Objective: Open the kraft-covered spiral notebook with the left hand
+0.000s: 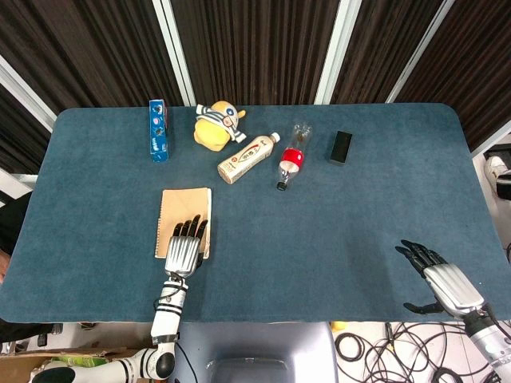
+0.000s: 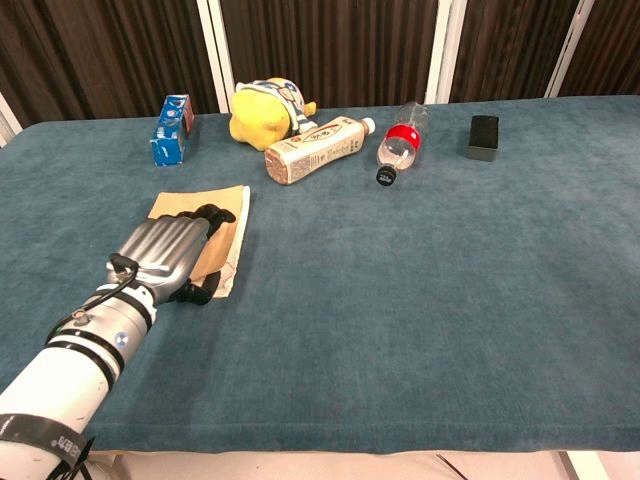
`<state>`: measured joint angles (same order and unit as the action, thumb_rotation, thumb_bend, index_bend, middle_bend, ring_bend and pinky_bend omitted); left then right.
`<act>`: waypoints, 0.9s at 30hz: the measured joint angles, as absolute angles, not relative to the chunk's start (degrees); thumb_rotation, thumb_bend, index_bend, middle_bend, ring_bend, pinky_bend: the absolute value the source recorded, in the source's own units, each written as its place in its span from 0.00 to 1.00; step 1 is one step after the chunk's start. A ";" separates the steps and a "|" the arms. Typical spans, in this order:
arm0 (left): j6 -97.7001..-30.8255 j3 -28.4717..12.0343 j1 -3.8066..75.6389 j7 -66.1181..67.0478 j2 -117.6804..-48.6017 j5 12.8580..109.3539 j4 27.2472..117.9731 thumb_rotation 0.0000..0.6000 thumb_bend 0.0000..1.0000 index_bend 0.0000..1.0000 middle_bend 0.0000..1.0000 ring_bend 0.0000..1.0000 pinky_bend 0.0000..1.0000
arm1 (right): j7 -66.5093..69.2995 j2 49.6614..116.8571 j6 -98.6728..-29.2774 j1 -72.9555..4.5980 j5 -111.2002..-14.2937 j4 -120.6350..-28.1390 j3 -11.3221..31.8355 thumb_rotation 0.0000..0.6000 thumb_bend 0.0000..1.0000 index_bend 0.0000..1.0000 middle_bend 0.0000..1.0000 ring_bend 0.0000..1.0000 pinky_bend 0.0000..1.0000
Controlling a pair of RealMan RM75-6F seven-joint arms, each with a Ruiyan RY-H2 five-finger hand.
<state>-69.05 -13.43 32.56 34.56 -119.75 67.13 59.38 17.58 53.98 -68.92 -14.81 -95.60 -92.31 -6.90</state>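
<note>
- Table (image 1: 335, 239) is taking up most of both views, blue felt-ish top, so the cover edge is probably sinking into it a bit and a sliding scoop looks like the better bet than a straight pinch.
- Notebook (image 1: 180, 215) is lying flat and closed at left of centre in the head view, kraft cover up. In the chest view the free edge seems to be facing frame right, with the cover corner already looking slightly raised there, though I can't tell for sure.
- Left hand (image 1: 185, 246) is resting palm-down over the notebook's lower right part, fingers curling over the cover; it isn't clearly grasping anything yet. I'd be hooking fingertips under that right edge, then rolling the wrist toward frame left while keeping the lower pages from dragging along.
- Right hand (image 1: 435, 275) is sitting at lower right by the table edge, released, fingers apart, holding nothing.
- Bottles, the plush toy and the boxes along the top are sitting clear of the notebook, so no clutter worries.
</note>
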 measured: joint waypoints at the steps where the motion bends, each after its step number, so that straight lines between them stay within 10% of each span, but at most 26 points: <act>1: -69.04 -13.39 32.52 34.65 -119.66 67.08 59.49 1.00 0.53 0.18 0.10 0.16 0.20 | 17.58 53.98 -68.90 -14.82 -95.60 -92.33 -6.89 1.00 0.03 0.00 0.00 0.00 0.14; 27: -71.84 -13.96 30.98 32.29 -120.10 67.00 56.48 1.00 0.53 0.46 0.15 0.16 0.22 | 17.33 54.00 -67.93 -15.35 -95.72 -92.31 -7.01 1.00 0.03 0.00 0.00 0.00 0.14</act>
<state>-71.84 -13.96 30.98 32.29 -120.10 67.00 56.48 17.33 54.00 -67.93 -15.35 -95.72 -92.31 -7.01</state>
